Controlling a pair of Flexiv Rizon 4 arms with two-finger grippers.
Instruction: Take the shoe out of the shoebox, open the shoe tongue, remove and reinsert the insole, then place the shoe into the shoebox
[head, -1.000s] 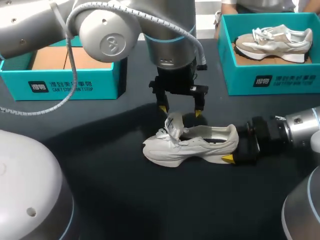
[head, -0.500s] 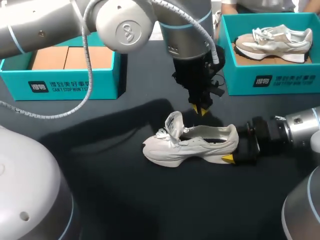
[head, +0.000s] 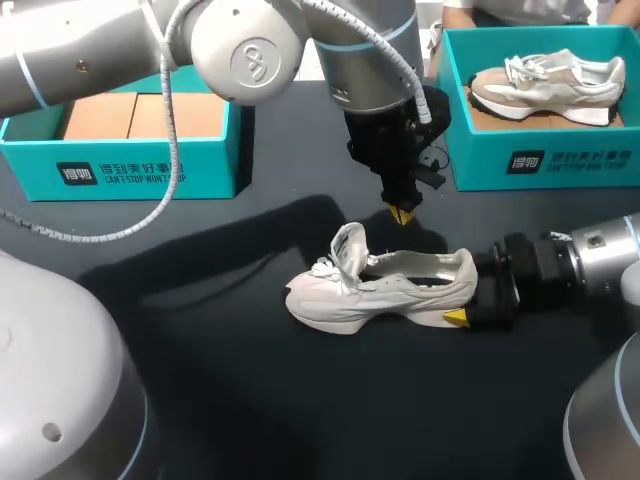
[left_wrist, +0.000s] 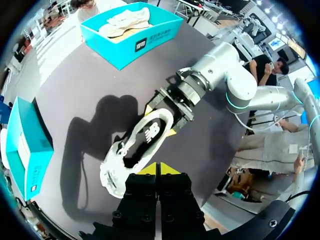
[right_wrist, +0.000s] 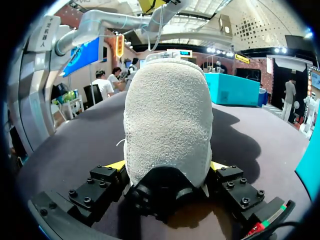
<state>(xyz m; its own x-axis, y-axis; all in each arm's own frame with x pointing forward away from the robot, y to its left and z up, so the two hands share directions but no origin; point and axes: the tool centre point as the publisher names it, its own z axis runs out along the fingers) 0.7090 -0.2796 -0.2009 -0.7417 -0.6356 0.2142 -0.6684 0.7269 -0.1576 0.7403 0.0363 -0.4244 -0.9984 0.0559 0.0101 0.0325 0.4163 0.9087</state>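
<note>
Fingertips (left_wrist: 149, 169) on my L gripper (left_wrist: 159, 169) are pressed flat together with nothing between them, so closed on air. Just ahead of those tips, w/ a gap, lies the white shoe (left_wrist: 136, 151), sole down on the dark table (left_wrist: 75, 85), its dark opening facing up at the tips. On head cam the L gripper (head: 403, 213) hangs tips-down beside the shoe's (head: 385, 288) far side, near the collar. It looks clear of it, no contact that I can see. Tongue (head: 348, 247) stands up and curled toward the toe, laces loose around it.

Over to the R gripper (right_wrist: 167, 170): the heel fills the space between its fingers (right_wrist: 116, 165), and both yellow tips sit hard against it, one each side. That's a firm clamp on the shoe (right_wrist: 167, 120). Head cam agrees: R gripper (head: 468, 298) at the heel, one yellow tip showing low by the sole, other tip hidden behind the heel. The toe points away from the R fingers.

Boxes: one teal shoebox (head: 150, 175) sits well off to the L side of the L fingers, showing a bare cardboard floor. A second shoebox (head: 545, 160) is near the L fingers on their R side, beyond the R fingers, w/ a second shoe (head: 548, 82) lying in it. Can make out the insole from the L wrist cam.
</note>
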